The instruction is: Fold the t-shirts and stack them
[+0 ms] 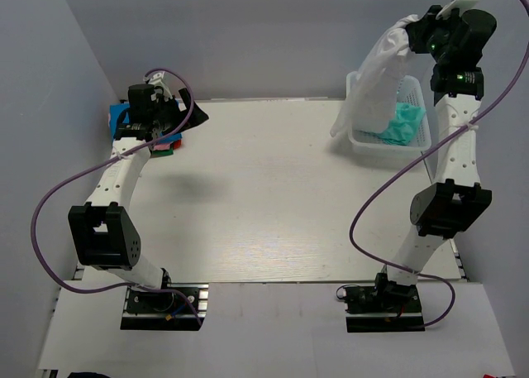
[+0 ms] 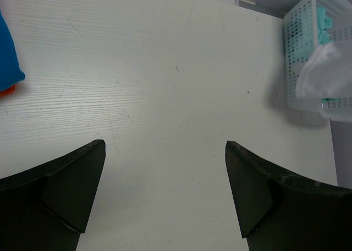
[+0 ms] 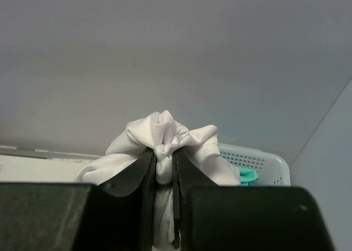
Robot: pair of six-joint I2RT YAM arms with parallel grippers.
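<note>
My right gripper (image 1: pixel 416 29) is shut on a white t-shirt (image 1: pixel 374 78) and holds it high above the white lattice basket (image 1: pixel 415 142); the shirt hangs down bunched, its lower end at the basket. In the right wrist view the white cloth (image 3: pixel 165 135) is pinched between the two fingers. A teal-green t-shirt (image 1: pixel 402 123) lies crumpled in the basket. My left gripper (image 1: pixel 188 113) is open and empty at the far left, above the table. A bright blue t-shirt (image 1: pixel 118 118) lies under that arm on a small stack, and its edge shows in the left wrist view (image 2: pixel 8 53).
The basket stands at the far right of the white table (image 1: pixel 273 204) and also shows in the left wrist view (image 2: pixel 308 48). Grey walls close in the left and far sides. A bit of red and green cloth (image 1: pixel 163 147) shows in the stack at far left.
</note>
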